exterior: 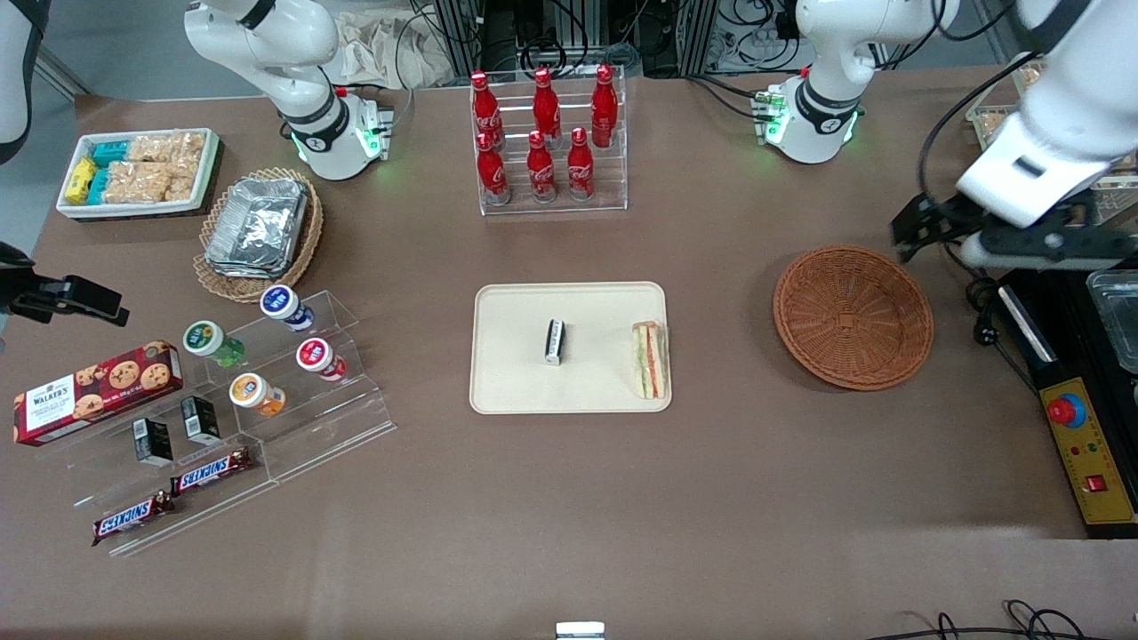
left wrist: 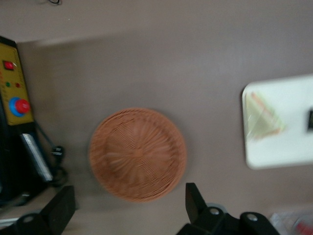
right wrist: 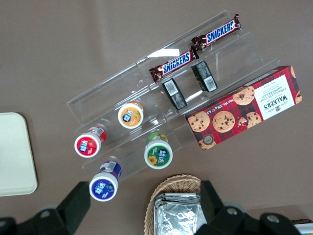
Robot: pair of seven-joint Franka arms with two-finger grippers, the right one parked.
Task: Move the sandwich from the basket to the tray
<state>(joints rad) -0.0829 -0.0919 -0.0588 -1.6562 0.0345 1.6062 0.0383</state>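
The sandwich (exterior: 650,359) lies on the beige tray (exterior: 516,382), along the tray edge that faces the basket. It also shows in the left wrist view as a pale wedge (left wrist: 263,117) on the tray (left wrist: 283,152). The reddish-brown woven basket (exterior: 852,316) stands beside the tray with nothing in it, and its bare weave (left wrist: 138,154) shows in the middle of the wrist view. My left gripper (exterior: 916,233) hangs high above the table at the working arm's end, a little farther from the front camera than the basket. Its fingers (left wrist: 128,196) are spread wide and hold nothing.
A small black packet (exterior: 554,341) lies mid-tray. A clear rack of red bottles (exterior: 544,133) stands farther back. A yellow control box with a red button (exterior: 1080,444) sits past the basket. Toward the parked arm's end are a clear stand with cups (exterior: 258,391) and a foil-container basket (exterior: 258,233).
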